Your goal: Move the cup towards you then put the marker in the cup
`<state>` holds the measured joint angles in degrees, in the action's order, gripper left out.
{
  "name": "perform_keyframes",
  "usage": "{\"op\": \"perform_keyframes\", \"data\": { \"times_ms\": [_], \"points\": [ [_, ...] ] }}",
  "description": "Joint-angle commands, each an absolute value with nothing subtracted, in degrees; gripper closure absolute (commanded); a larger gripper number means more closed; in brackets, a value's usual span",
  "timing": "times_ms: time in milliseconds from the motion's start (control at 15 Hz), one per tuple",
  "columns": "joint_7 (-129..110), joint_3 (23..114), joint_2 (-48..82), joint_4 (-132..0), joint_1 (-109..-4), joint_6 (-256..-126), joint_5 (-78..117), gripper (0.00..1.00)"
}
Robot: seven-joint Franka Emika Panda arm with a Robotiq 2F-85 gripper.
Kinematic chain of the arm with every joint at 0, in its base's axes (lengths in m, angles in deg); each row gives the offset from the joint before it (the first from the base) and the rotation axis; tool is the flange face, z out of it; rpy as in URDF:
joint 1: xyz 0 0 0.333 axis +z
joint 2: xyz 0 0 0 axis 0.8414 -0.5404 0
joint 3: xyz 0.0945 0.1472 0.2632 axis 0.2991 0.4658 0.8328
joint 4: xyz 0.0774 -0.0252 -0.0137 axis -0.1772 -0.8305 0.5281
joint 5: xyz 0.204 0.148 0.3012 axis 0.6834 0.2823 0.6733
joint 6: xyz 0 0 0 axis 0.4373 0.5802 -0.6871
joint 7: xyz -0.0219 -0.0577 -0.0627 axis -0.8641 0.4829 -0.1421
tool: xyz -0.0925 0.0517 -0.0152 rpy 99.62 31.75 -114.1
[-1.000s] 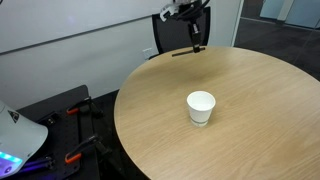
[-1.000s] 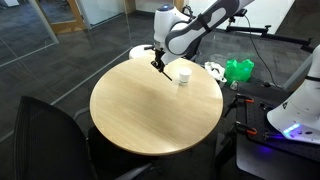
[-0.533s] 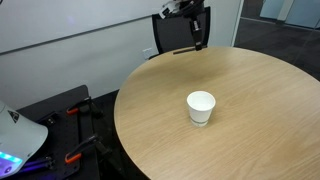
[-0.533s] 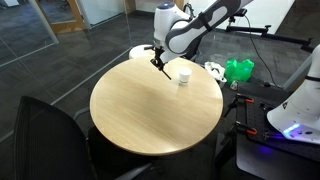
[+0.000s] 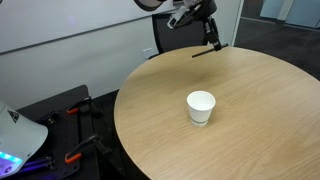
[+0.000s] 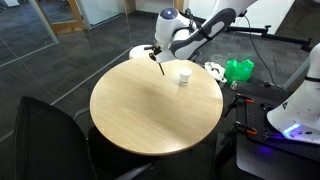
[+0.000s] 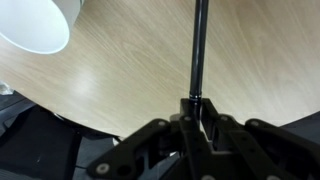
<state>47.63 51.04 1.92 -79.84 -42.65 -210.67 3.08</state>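
1. The end effector is closed almost fully, with its jaws pinched tight on the marker.
2. In the wrist view the marker runs straight out from the jaws to the top edge of the picture, over bare wood grain. Any part of it behind the grip is hidden.
3. In an exterior view the end effector hangs over the far side of the worktop. The marker lies nearly level in it and sticks out on both sides of the grip. I cannot tell whether the marker touches the wood.
4. In an exterior view the end effector points down and the marker slants below it.
5. The cup stands upright on the worktop with its mouth up, well apart from the marker and nearer the camera.
6. In an exterior view the cup stands near the rim of the worktop, beside the marker.
7. In the wrist view the cup sits in the upper left corner, partly cut off.
8. The worktop is round and made of pale wood.
9. The arm reaches in from beyond the rim, on the cup's side.
10. A dark chair stands behind the worktop.
11. A green bundle lies on the floor beyond the arm.
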Motion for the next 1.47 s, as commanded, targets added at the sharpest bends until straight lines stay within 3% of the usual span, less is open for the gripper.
{"op": "perform_keyframes", "data": {
  "times_ms": [0,200,400,467,667,733,1067,1400],
  "points": [
    [63.3,41.7,-1.4,-77.8,-35.3,-211.6,-6.0,0.96],
    [76.1,33.9,-4.3,-76.6,-28.3,-209.5,-11.6,0.96],
    [85.4,33.4,-4.8,-75.5,-27.5,-205.7,-18.5,0.96],
    [82.9,37.2,-2.9,-76.8,-30.9,-207.3,-18.6,0.85],
    [85.2,37.4,-3.3,-76.1,-30.8,-206.0,-20.3,0.85],
    [87.3,35.9,-3.8,-75.5,-29.9,-204.7,-20.8,0.96],
    [97.4,36.7,-3.2,-73.9,-31.5,-196.7,-28.6,0.96],
    [104.7,43.4,-1.6,-72.4,-36.6,-183.4,-36.9,0.96]
  ]
}}
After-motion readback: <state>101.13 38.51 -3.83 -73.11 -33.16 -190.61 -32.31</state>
